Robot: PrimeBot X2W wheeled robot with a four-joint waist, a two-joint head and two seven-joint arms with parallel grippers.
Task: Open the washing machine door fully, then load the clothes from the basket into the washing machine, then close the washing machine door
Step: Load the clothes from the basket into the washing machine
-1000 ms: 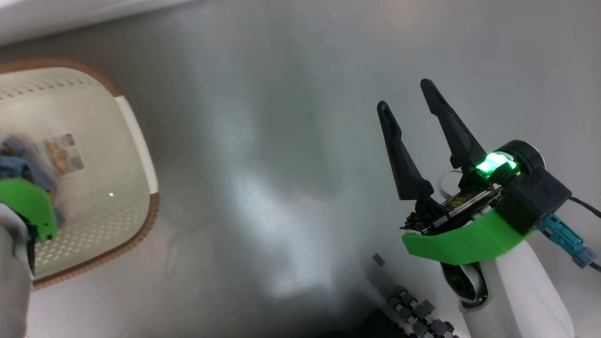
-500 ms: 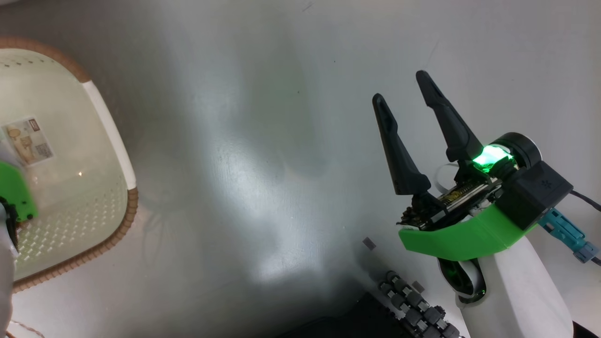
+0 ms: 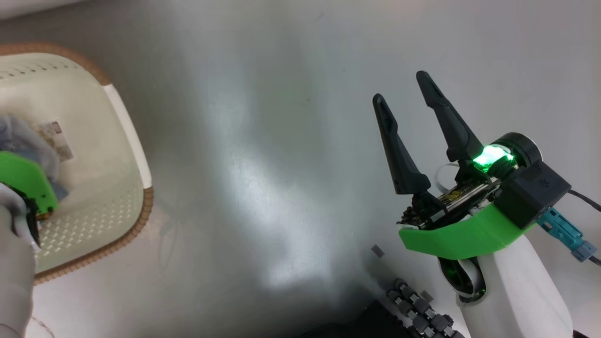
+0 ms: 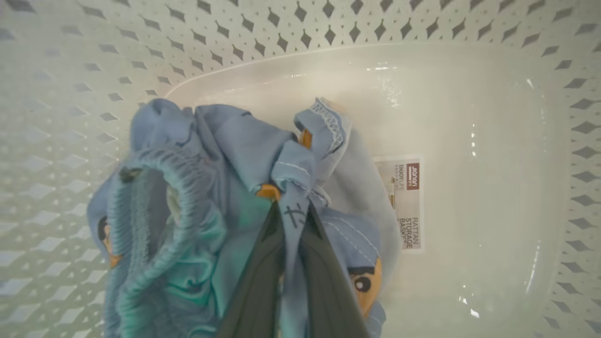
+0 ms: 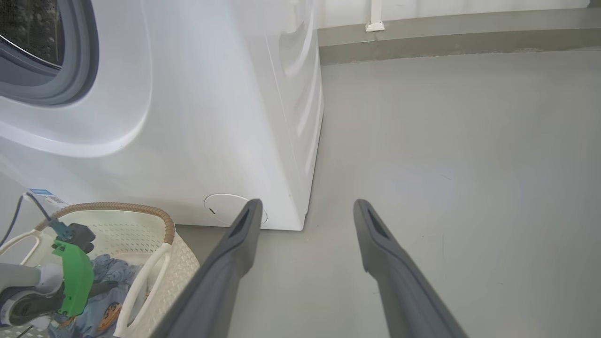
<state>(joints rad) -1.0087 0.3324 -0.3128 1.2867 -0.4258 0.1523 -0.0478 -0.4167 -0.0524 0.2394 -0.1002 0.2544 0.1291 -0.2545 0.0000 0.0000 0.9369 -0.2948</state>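
Jaws of the left gripper (image 4: 291,220), wide open a second ago, now pinch a fold of the blue clothes (image 4: 225,155) inside the basket (image 4: 493,141); the right gripper (image 3: 399,87) hangs open over bare floor (image 3: 281,164) well to the right. Right wrist view adds the washer (image 5: 211,117), with the basket just before it.

Three cameras, one shared basket

The head view looks steeply down at the grey floor (image 3: 263,188), with the basket (image 3: 127,131) at nine o'clock. The left wrist view sits close inside that basket, facing its label (image 4: 404,202). The right wrist view looks low along the floor, with the washing machine (image 5: 211,117) at ten o'clock and the same basket at seven.
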